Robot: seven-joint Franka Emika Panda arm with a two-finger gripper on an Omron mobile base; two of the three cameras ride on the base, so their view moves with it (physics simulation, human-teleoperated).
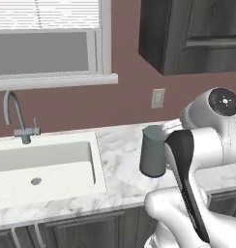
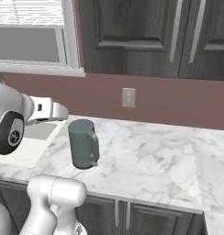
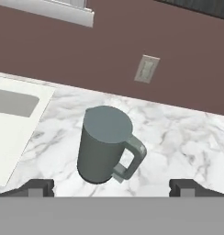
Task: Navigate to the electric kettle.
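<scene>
The electric kettle [image 1: 153, 152] is a dark slate-grey cylinder with a side handle, standing upright on the marble counter [image 1: 120, 160] just right of the sink. It stands near the counter's front in the right base view [image 2: 83, 144]. In the hand view the kettle [image 3: 102, 144] sits centre frame with its handle turned to the right. My gripper [image 3: 111, 187] hangs above and in front of it, open, with the two dark fingertips [image 3: 40, 186] spread wide and nothing between them. My hand does not touch the kettle.
A white sink [image 1: 42, 164] with a curved grey faucet [image 1: 13, 116] lies left of the kettle. A wall outlet [image 2: 128, 97] sits on the brown backsplash behind it. Dark upper cabinets [image 2: 132, 36] hang above. A bare stretch of marble counter [image 2: 159, 151] runs off to the right.
</scene>
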